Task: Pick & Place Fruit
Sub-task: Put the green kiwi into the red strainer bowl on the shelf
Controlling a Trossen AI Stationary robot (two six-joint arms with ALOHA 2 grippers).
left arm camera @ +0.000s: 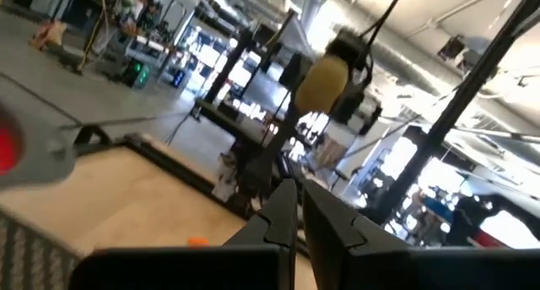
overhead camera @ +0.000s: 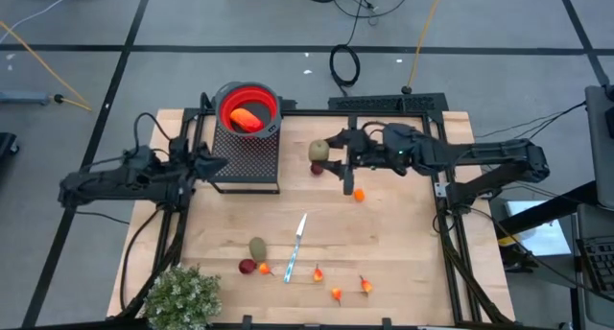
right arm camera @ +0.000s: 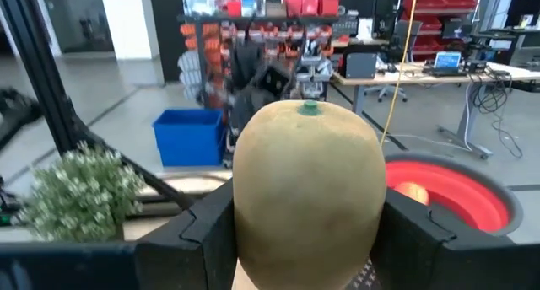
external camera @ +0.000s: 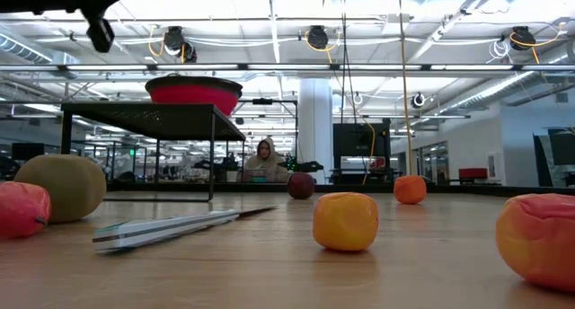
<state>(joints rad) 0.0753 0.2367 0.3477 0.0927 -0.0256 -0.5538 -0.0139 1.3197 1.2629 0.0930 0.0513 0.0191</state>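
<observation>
I read no brand, label or writing on anything in view.

Right pincer (overhead camera: 327, 150): its fingers (right arm camera: 202, 231) are spread around an olive-brown oval fruit (right arm camera: 305, 193) and grip it on both sides. In the right wrist view the oval stands with its long axis across the fingers, small green stem end pointing up. In the high view it is held off the tabletop, just beside the mesh stand (overhead camera: 248, 157), with a dark-red ball (overhead camera: 317, 168) close below it and an orange ball (overhead camera: 359, 194) near the arm.

Left pincer (left arm camera: 294, 210): fingers closed together, nothing between them. I see this arm at the tabletop's left edge, beside the stand.

Red bowl (overhead camera: 248, 107): it sits on the stand's far end and contains an elongated orange-red fruit (overhead camera: 246, 118), long axis running diagonally across the bowl.

Other fruit, front half of the tabletop: a second olive oval (overhead camera: 257, 248) with its long axis running roughly front to back, a dark-red ball (overhead camera: 247, 267) touching it or nearly so, and small red-orange bits (overhead camera: 337, 293) scattered toward the right. A knife (overhead camera: 295, 247) lies between them, tip toward the far edge. A bushy plant (overhead camera: 182, 295) stands at the front-left corner.

Surface: pale wooden tabletop (overhead camera: 403, 253) inside a black metal frame. Room: grey floor with cables, a large open hall with ceiling lights; a person (external camera: 266, 161) sits far behind the tabletop in the low view
</observation>
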